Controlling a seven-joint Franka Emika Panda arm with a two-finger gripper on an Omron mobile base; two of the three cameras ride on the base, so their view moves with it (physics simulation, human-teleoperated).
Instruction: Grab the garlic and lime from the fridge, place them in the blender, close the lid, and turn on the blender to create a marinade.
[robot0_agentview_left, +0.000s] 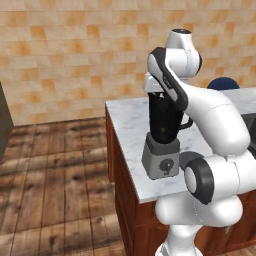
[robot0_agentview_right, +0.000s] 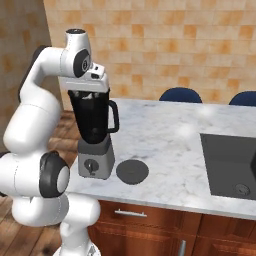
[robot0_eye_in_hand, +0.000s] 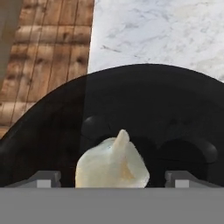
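Note:
The blender (robot0_agentview_left: 162, 135) (robot0_agentview_right: 95, 130) stands near the left end of the marble counter (robot0_agentview_right: 170, 135), its jar uncovered. My gripper (robot0_eye_in_hand: 112, 179) hangs directly over the jar's mouth, with the hand (robot0_agentview_right: 90, 82) just above the rim. A pale garlic bulb (robot0_eye_in_hand: 111, 166) sits between the fingertips (robot0_eye_in_hand: 43, 179), with a gap on each side, over the dark inside of the jar (robot0_eye_in_hand: 131, 109). The jaws stand wide apart, so the gripper is open. Right of the blender base, the lid (robot0_agentview_right: 132, 171) lies flat on the counter. The lime is out of view.
A dark sink (robot0_agentview_right: 230, 160) is set into the counter at the right. Blue chair backs (robot0_agentview_right: 180, 95) (robot0_agentview_left: 222, 82) rise behind the counter. A dark cabinet side (robot0_agentview_left: 2, 125) stands at the far left across the wooden floor (robot0_agentview_left: 55, 180); I cannot tell if it is the fridge.

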